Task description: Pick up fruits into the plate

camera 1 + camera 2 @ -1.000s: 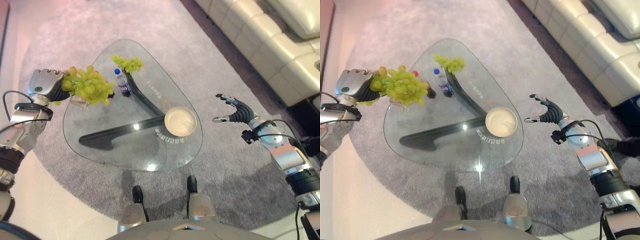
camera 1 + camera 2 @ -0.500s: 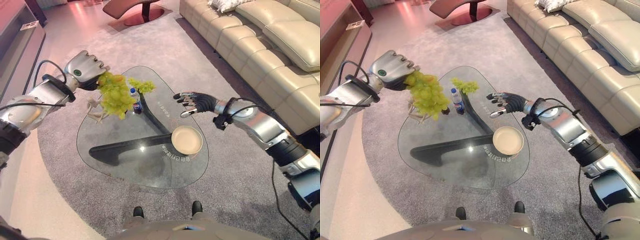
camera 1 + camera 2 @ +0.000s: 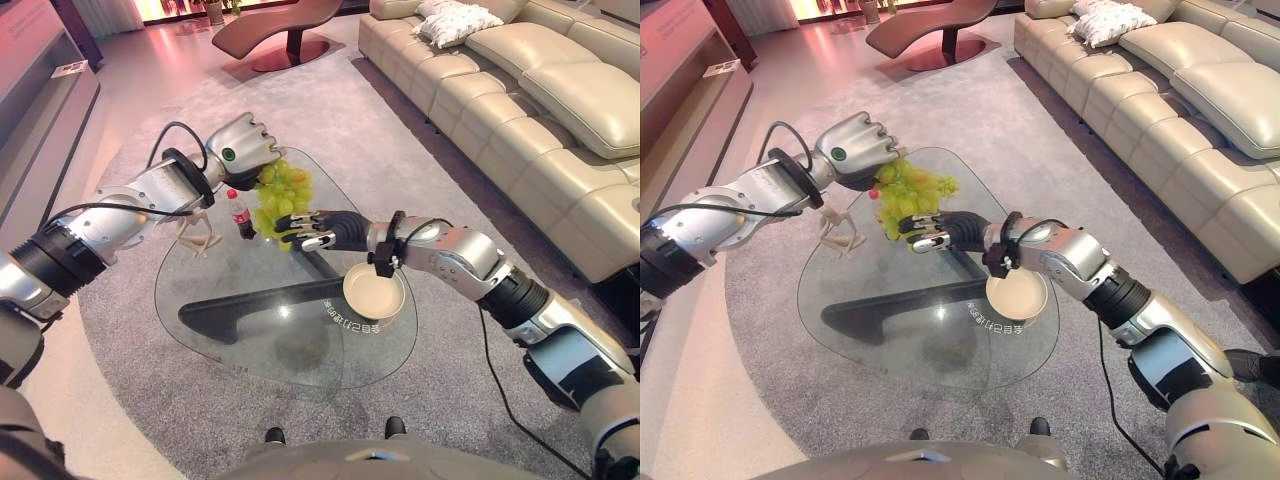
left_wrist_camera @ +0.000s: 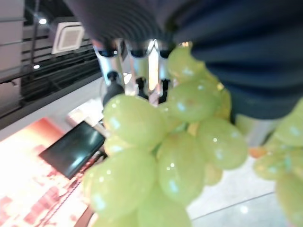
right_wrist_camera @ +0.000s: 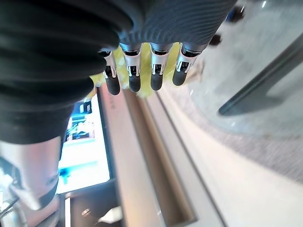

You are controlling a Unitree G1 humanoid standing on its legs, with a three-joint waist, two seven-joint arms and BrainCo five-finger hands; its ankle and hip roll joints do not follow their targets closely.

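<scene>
Green grapes [image 3: 278,199] hanging from clenched left hand [image 3: 243,154] fingers — right hand [image 3: 318,229] fingers outstretched just beneath the bunch.

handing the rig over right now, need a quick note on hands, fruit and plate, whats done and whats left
Left hand: shut on a bunch of green grapes, held in the air above the far part of the glass table.
Right hand: open, reaching across under the hanging bunch, holding nothing.
Plate: on the table's right side, no fruit in it yet.
Also on the table: a small bottle beside the grapes.
Done: one bunch picked up.
Left: carry it to the plate, release it, then check the far end of the table for more fruit, hidden now by the bunch.
</scene>
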